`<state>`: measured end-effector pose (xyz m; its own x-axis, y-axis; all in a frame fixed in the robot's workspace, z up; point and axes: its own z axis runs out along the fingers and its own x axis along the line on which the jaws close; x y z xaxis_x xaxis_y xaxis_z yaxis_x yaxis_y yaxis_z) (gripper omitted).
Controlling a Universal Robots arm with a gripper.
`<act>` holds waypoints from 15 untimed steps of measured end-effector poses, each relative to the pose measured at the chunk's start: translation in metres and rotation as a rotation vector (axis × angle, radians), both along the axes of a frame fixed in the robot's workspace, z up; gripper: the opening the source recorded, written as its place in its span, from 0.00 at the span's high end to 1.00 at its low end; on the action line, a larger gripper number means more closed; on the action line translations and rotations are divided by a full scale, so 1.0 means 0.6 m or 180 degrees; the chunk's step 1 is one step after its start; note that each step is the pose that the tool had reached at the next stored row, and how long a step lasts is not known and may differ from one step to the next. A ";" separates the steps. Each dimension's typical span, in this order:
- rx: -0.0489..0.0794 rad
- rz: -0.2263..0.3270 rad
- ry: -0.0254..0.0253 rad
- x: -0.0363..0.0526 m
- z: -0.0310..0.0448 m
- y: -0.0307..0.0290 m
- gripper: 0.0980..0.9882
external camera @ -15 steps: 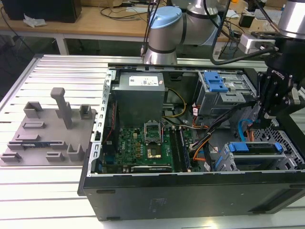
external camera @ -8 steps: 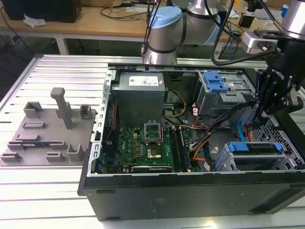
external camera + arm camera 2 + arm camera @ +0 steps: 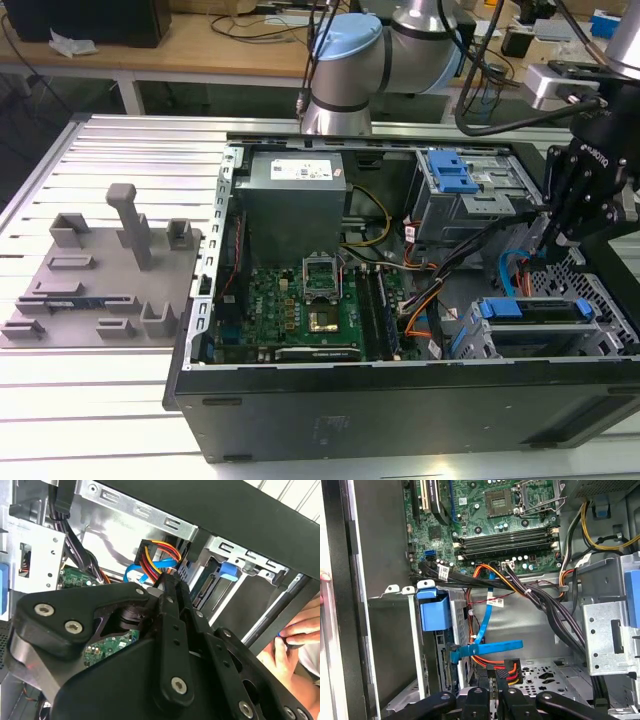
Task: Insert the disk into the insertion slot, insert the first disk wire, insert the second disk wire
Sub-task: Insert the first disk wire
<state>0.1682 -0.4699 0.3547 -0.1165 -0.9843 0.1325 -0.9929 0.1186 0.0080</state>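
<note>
The disk (image 3: 530,310), in its blue carrier, lies inside the insertion slot (image 3: 602,322), the low perforated grey cage at the exterior view's right. My gripper (image 3: 548,238) hangs just above and behind it. In both wrist views the fingers are shut on a black plug with red, orange and yellow wires (image 3: 509,672), the disk wire (image 3: 159,555). My gripper (image 3: 499,681) holds this plug close to the disk's rear edge (image 3: 445,667). A flat blue data wire (image 3: 492,646) runs to that same edge, where its plug looks seated. The carrier's blue tab (image 3: 435,612) sticks up beside it.
A taller grey cage with a blue latch (image 3: 450,172) stands behind the slot. Black wire bundles (image 3: 545,605) cross from the motherboard (image 3: 300,300) past the gripper. A person's hand (image 3: 292,642) rests outside the case wall. A grey fixture plate (image 3: 100,270) lies outside the case, at the exterior view's left.
</note>
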 end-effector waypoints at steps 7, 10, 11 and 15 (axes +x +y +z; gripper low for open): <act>0.0041 0.0018 0.0000 0.000 0.003 -0.0093 0.93; 0.0149 0.0033 -0.0001 0.000 0.005 -0.0118 0.93; 0.0181 0.0035 -0.0002 0.000 0.005 -0.0135 0.93; 0.0228 0.0037 -0.0002 0.000 0.005 -0.0193 0.93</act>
